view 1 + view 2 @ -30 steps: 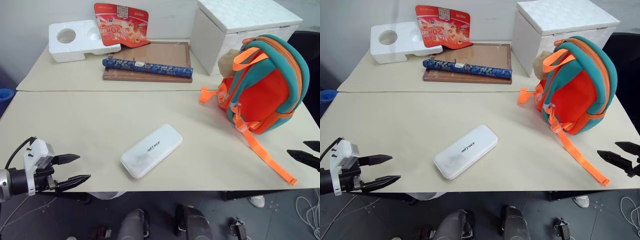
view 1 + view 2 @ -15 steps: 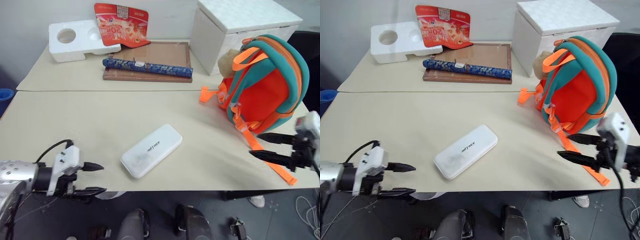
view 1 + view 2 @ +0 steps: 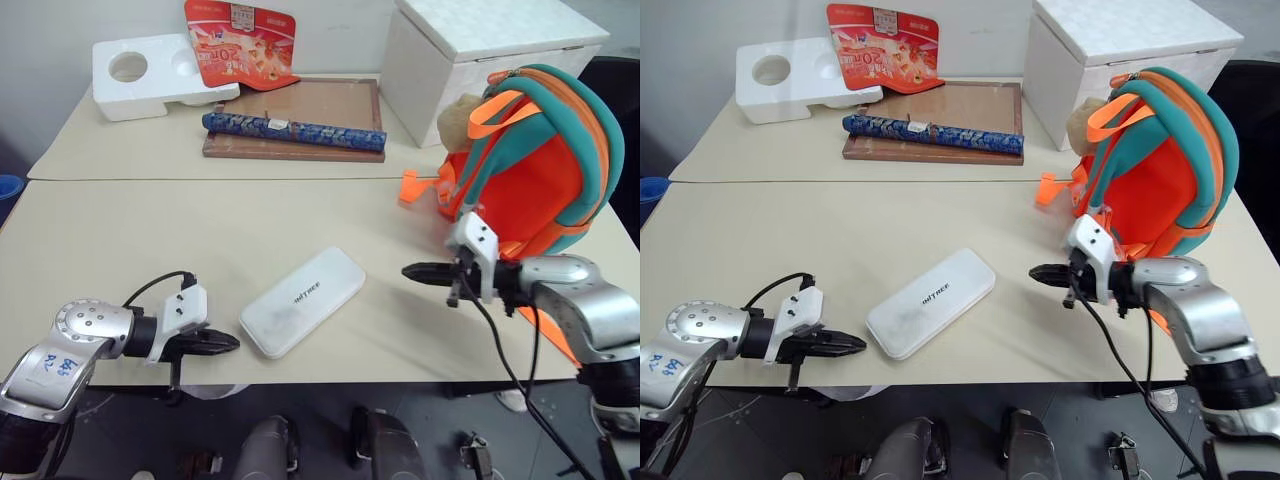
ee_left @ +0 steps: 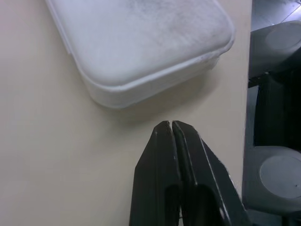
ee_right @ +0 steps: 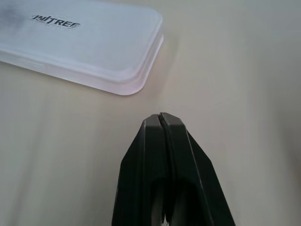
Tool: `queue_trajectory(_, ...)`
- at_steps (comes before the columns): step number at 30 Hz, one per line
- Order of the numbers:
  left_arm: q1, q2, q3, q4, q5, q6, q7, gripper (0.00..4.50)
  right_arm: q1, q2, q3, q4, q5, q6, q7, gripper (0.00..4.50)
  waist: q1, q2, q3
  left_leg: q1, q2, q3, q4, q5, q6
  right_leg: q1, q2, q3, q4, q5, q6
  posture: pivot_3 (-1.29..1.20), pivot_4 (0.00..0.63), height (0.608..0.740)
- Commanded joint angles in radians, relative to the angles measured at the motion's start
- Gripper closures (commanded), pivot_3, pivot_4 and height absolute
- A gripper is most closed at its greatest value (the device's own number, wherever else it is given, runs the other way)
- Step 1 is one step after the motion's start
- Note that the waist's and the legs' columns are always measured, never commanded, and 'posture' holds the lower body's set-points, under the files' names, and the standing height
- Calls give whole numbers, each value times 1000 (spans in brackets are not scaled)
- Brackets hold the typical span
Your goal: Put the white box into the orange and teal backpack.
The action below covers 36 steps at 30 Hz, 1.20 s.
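Comparing with the frames of a second ago, both arms are seen to have been brought inward from the table's near edge toward the white box [image 3: 302, 302], and both pairs of fingers, spread then, are now pressed fully together with nothing between them. On the left, the left gripper [image 3: 232, 343] is found low over the table [image 3: 120, 240], its closed tip just beside the box's near, rounded corner but apart from it; in the left wrist view a strip of bare table is seen between tip and box. In the middle, the white box lies flat and diagonal on the table, not yet lifted or shifted. On the right, the right gripper [image 3: 408, 271] has been carried in from beyond the orange strap and is now pointed at the box's far end, likewise short of contact. The orange and teal backpack [image 3: 540, 160] stands upright at the right, well apart from the box. It is judged that a two-sided push or squeeze with closed fingertips is being prepared; packing is not begun. Dark lettering on the box lid appears to read "UNITREE". The red package [image 3: 240, 40] at the back carries print too small to be read.
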Motion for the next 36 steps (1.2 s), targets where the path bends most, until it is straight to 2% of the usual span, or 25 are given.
queue_trajectory(1,-24,-12,6,-6,-11,9,11,4473,-71,78,41,74,-69,-67,-58,4500,-1,0,0,0,0,1,0,0,0,0,0,1,1,0,1,0,150,740)
queue_trajectory(5,-38,-28,1,-1,-14,16,19,4473,-125,161,88,179,-143,-128,-93,4500,-3,0,0,0,1,1,2,0,0,-1,0,4,7,1,1,0,150,740)
queue_trajectory(9,-72,-62,-1,20,-17,31,41,4473,-124,194,118,196,-162,-148,-58,4500,0,0,0,-1,1,1,5,0,0,-1,1,5,9,1,0,0,150,740)
queue_trajectory(19,-236,-204,-16,143,10,65,151,4473,-5,119,75,-11,-118,-47,-2,4500,2,0,0,-1,1,0,11,-1,3,1,0,8,11,1,1,0,150,740)
queue_trajectory(26,-272,-214,31,222,5,107,186,4473,61,91,29,-108,-103,12,-16,4500,-4,-1,0,0,2,3,11,-2,2,-1,1,11,12,1,1,0,150,740)
queue_trajectory(30,-267,-178,62,231,-58,241,152,4473,65,89,20,-94,-112,7,-34,4500,-2,-1,0,0,2,4,11,-2,2,-1,2,12,12,1,1,0,150,740)
queue_trajectory(33,-265,-130,80,226,-137,399,107,3872,59,87,21,-77,-116,-5,-36,4500,-2,-1,0,0,2,4,12,-2,2,-1,2,12,12,1,1,0,150,740)
queue_trajectory(36,-305,-104,104,280,-206,562,101,3001,52,89,25,-59,-121,-19,-39,4500,-2,-1,0,0,2,4,12,-2,2,-2,2,14,12,1,1,0,150,740)
